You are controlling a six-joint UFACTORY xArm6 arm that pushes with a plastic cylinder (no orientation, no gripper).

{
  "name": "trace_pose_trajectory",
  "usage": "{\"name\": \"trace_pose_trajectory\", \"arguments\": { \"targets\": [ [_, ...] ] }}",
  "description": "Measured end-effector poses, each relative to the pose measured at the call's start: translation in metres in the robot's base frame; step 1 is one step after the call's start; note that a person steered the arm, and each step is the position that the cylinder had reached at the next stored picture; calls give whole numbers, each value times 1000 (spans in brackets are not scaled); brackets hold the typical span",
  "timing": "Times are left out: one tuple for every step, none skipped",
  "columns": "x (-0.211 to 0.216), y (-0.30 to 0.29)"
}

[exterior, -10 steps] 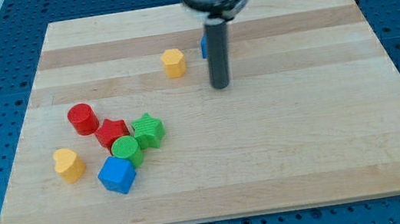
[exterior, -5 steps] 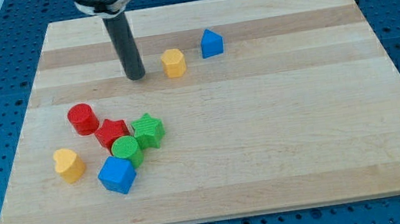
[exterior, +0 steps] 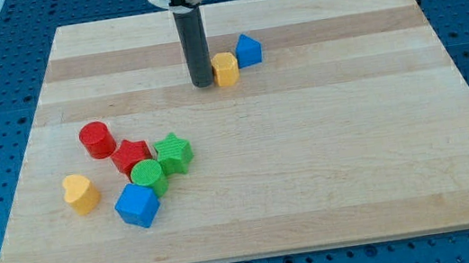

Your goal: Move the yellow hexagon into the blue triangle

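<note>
The yellow hexagon [exterior: 225, 69] sits on the wooden board near the view's top centre. The blue triangle [exterior: 247, 50] is just to its upper right, touching it or nearly so. My tip [exterior: 203, 84] rests on the board right against the hexagon's left side. The dark rod rises from there to the view's top edge.
A cluster lies at the view's lower left: red cylinder [exterior: 97, 140], red star [exterior: 131, 154], green star [exterior: 174, 152], green cylinder [exterior: 148, 176], blue cube [exterior: 137, 205] and yellow heart [exterior: 81, 193]. The board [exterior: 328, 155] sits on a blue perforated table.
My tip swung from right of the hexagon to its left, then came right against it. The yellow hexagon slid right, up to the blue triangle.
</note>
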State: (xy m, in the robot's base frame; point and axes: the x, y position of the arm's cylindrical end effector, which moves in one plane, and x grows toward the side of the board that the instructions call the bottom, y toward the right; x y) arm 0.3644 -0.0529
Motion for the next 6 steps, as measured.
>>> {"name": "trace_pose_trajectory", "arguments": {
  "targets": [
    [0,-6],
    [0,-74],
    [-3,-181],
    [1,-252],
    [35,-252],
    [76,-228]
  ]
}}
